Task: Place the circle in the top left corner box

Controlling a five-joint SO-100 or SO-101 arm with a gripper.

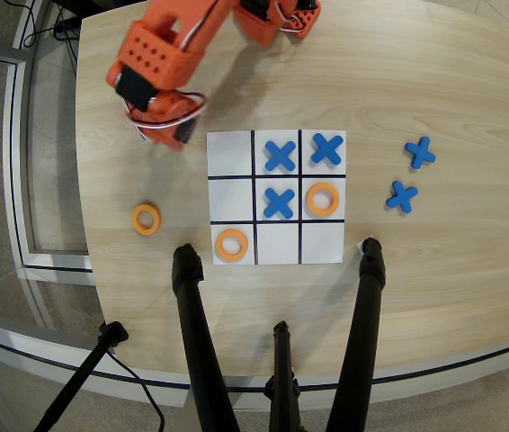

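Seen from overhead, an orange robot arm (169, 54) reaches over a pale wooden table (452, 81), its gripper (175, 135) hanging just left of a white grid sheet (277, 252) and close to the top left box (230, 154), which is bare. The fingers are hidden beneath the wrist, so whether they are spread, clamped or carrying a ring cannot be told. Three orange rings are in sight: one on the bare table (147, 219) left of the sheet, one in the bottom left box (231, 245), one in the middle right box (323, 199). Blue crosses fill the top middle (280, 155), top right (325, 148) and centre (279, 202) boxes; two more (420, 152) (402, 195) lie on the table to the right. Black tripod legs (200, 342) cross the lower frame. No writing or brand is legible.
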